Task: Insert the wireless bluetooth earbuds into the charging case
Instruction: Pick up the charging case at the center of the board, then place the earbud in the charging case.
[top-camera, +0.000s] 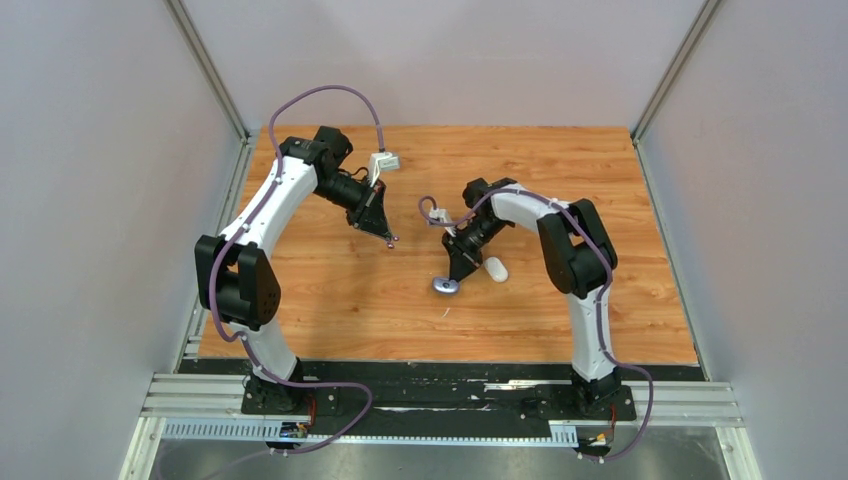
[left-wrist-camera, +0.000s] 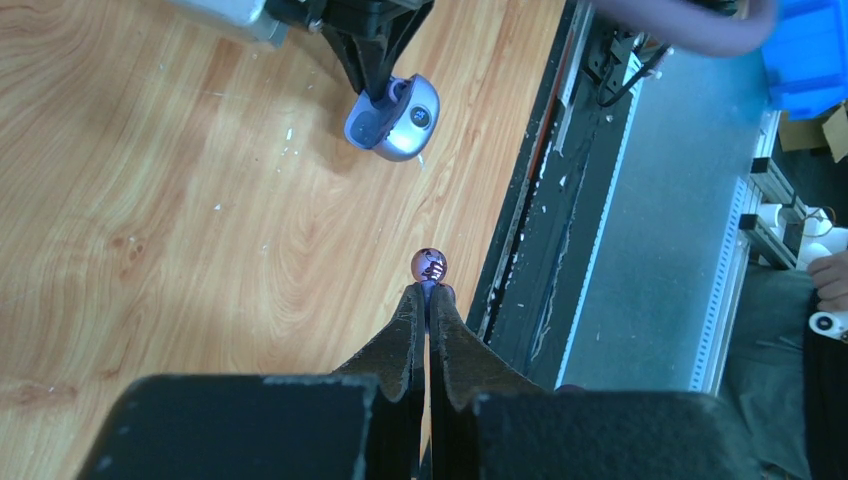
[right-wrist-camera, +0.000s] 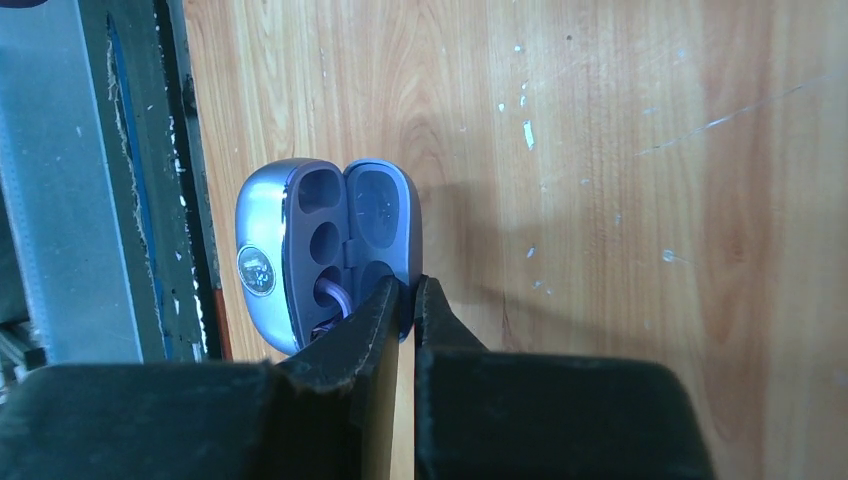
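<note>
Right hand (right-wrist-camera: 408, 290) pinches open case (right-wrist-camera: 300, 250) — white case (top-camera: 496, 269) beside.

Robotics lab test cell. A wooden table (top-camera: 330, 300) is boxed in by plain grey panels (top-camera: 100, 200) on aluminium posts (top-camera: 212, 70). A left arm (top-camera: 270, 210) and a right arm (top-camera: 575, 250) are mounted on slotted aluminium rails (top-camera: 195, 397) along the table's near edge. A blue bin (left-wrist-camera: 810, 45) stands beyond that edge.
</note>
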